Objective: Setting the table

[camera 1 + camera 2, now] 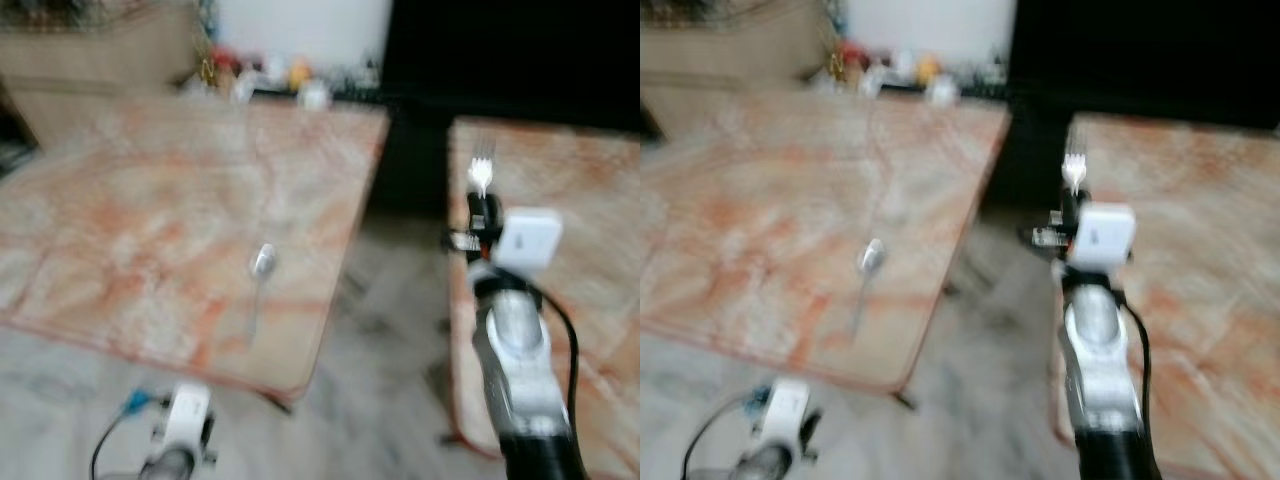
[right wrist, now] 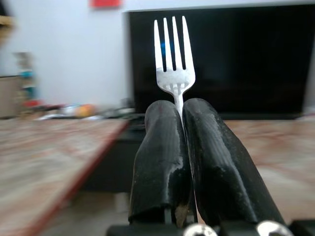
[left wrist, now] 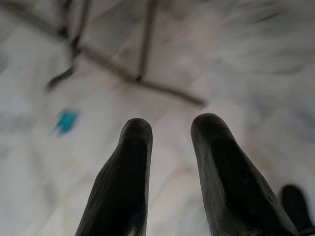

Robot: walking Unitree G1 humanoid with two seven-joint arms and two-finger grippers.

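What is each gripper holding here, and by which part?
The right gripper is shut on a fork, pinching its handle just below the tines, which point up. The left gripper is open and holds nothing.

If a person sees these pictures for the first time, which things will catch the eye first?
First the fork, standing upright with its tines up, clamped between the fingers of the right gripper, raised near the inner edge of the right-hand table. Then the spoon, lying alone near the front edge of the marbled table on the robot's left.

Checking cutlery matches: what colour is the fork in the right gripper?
Shiny silver fork, clearest in the right wrist view.
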